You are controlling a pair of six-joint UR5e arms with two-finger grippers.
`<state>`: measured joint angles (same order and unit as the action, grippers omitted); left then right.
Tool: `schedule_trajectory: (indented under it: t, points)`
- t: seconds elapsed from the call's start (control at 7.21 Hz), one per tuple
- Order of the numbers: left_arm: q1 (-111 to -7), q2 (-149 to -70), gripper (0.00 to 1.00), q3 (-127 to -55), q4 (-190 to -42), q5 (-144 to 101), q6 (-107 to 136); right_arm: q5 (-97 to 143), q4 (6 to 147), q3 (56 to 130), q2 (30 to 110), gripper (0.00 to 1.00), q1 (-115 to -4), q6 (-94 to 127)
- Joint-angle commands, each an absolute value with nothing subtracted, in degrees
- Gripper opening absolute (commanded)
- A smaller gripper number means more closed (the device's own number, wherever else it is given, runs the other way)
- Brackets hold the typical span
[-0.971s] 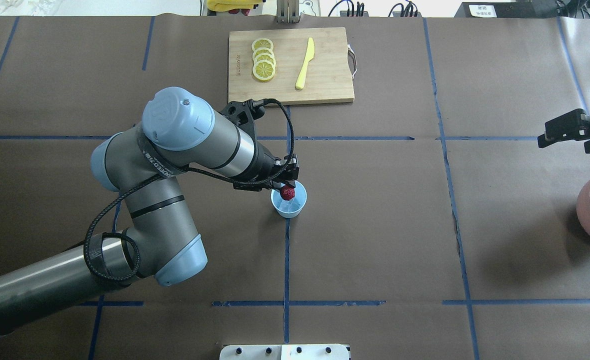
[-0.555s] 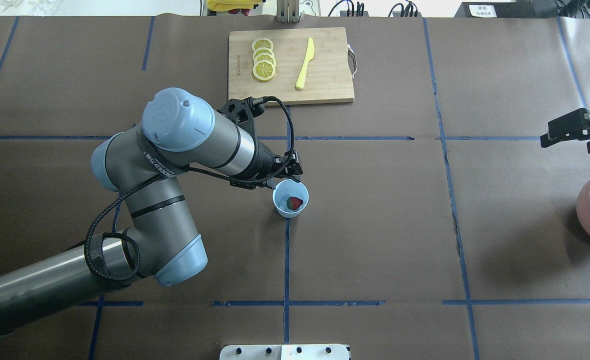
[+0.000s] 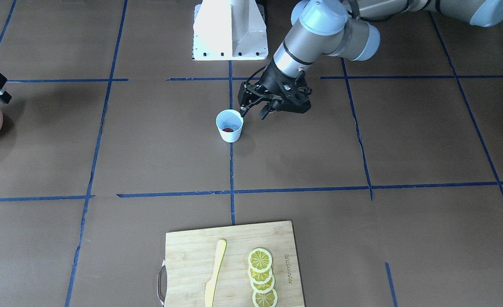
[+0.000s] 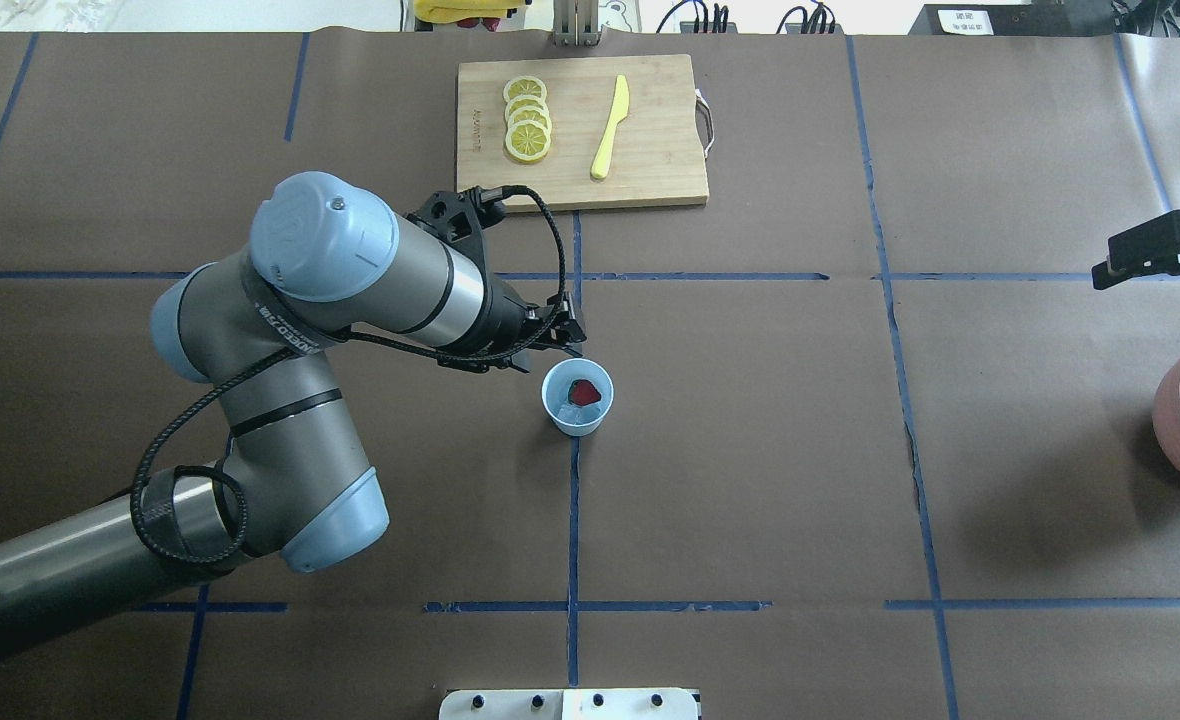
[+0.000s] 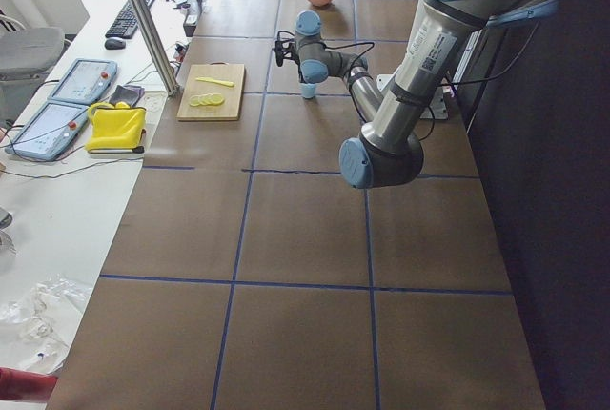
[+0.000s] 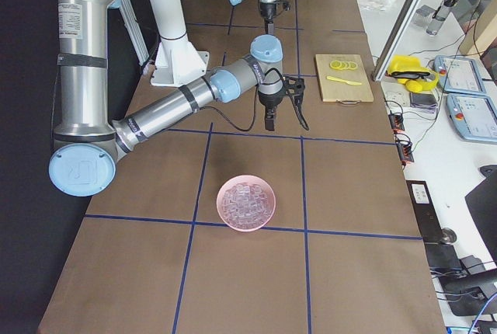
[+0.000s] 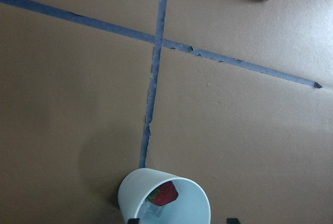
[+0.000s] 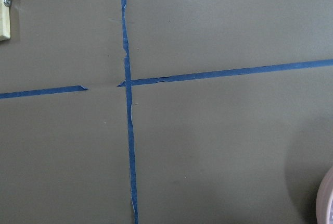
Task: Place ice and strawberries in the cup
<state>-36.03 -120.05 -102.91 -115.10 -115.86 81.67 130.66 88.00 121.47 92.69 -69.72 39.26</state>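
A: Cup (image 4: 562,412)?
B: Small tapered paper cup, white outside and pale blue inside. It stands upright on a blue tape line of the matte brown table cover (image 4: 750,450).
A: Contents?
B: The strawberry (image 4: 587,392) lies inside, red, lumpy and rounded. The ice (image 4: 571,412) beside it is pale and translucent, with edges hard to make out.
A: Left gripper (image 3: 254,113)?
B: At the cup's 10 o'clock in the overhead view, close by the rim. Its black fingers are spread apart with nothing between them.
A: Right gripper (image 6: 269,122)?
B: Far out at 3 o'clock, cut by the frame edge. Its fingers stand wide open.
A: Elsewhere?
B: A pinkish bowl (image 4: 1172,420) heaped with more ice sits at 3 o'clock, half cut off. At 12 o'clock lies a bamboo board (image 4: 655,150) with four overlapping lemon slices (image 4: 528,120) and a yellow knife (image 4: 610,128).
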Motion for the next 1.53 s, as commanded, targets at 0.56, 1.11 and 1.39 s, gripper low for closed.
schedule_trajectory:
  t: [0.56, 1.11, 1.39]
  points:
    - [-71.49, -88.54, 0.64, -106.63, -114.53, -141.94, 27.18, 132.89, 87.89, 106.12, 92.2, 1.0, -81.29, 11.99]
    - [-88.85, -88.94, 0.64, -96.94, -93.91, -127.61, -7.55, 135.7, 87.54, 95.98, 88.33, 1.0, -83.76, 5.28]
    - [-88.95, -92.36, 0.66, -96.33, -84.59, -127.26, -8.08, 134.83, 87.63, 95.98, 88.5, 1.0, -83.76, 4.84]
